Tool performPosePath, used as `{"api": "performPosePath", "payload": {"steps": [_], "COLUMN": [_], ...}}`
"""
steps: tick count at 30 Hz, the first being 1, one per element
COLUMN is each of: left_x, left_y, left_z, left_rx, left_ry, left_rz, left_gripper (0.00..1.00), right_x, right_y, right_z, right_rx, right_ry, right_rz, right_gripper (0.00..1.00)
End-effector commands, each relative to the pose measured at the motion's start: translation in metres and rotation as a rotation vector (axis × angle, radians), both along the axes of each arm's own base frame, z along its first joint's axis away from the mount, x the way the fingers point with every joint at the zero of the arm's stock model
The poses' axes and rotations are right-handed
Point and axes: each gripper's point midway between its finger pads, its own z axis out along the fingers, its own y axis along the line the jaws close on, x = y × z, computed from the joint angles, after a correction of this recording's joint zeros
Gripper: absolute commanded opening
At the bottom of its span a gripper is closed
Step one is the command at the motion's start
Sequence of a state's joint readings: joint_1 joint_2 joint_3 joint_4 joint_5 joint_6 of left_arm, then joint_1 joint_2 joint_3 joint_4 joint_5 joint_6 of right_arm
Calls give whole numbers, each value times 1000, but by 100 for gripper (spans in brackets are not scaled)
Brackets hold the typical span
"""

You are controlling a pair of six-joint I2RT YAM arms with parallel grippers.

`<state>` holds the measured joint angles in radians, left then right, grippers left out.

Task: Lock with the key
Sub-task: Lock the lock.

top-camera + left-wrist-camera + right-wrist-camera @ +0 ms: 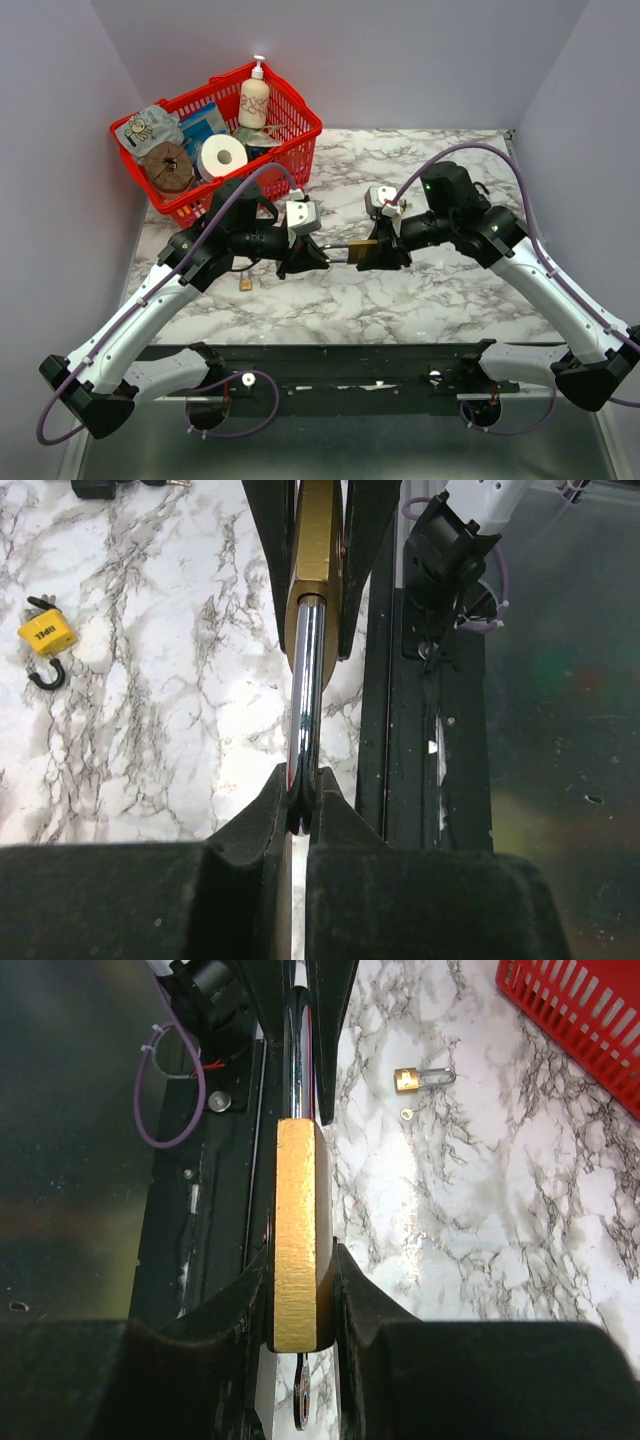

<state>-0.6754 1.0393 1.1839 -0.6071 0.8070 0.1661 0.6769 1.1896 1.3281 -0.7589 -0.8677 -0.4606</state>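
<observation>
Surface: white and grey marble table (450, 300), pale bare walls on three sides.
Padlock (296, 1240): brass, raised off the table at mid-table, stretched between the two arms.
Shackle (306, 680): chrome bar, running from the brass body straight toward the left arm.
Right gripper (382, 250): clamped on the padlock, one finger pressed to each flat side of the body.
Left gripper (303, 790): pinched together on the far end of the shackle, tips almost meeting round the bar.
Metal piece (302, 1400): dark, flat, poking out under the padlock next to the right fingers; too dim to tell whether a key.
Small yellow padlock (45, 635): lying on the marble, hook open, well apart from both grippers.
Basket (290, 150): red, at the far left corner, holding a pump bottle (254, 98) and a paper roll (222, 155).
</observation>
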Motion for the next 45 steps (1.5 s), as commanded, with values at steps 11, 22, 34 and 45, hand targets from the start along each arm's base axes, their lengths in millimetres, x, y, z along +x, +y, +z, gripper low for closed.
{"api": "performPosePath", "payload": {"steps": [11,22,34,45], "left_x": [-1,-6,-2,19], "left_y": [-34,-59,-43,-40], "left_z": [11,15,13,33], "left_rx": [-104,-168,-106,-102], "left_ry": [-13,5,-105,-142], "left_rz": [-24,-51,-31,29], "left_gripper": [0,0,0,0], "right_x": [-27,-43,-49,-40], "right_y": [32,54,44,41], "right_z": [40,31,5,-18], "right_rx": [183,183,109,55], "right_ry": [87,122,128,155], "right_rz": [179,235,195,111], "right_gripper": [1,1,1,1]}}
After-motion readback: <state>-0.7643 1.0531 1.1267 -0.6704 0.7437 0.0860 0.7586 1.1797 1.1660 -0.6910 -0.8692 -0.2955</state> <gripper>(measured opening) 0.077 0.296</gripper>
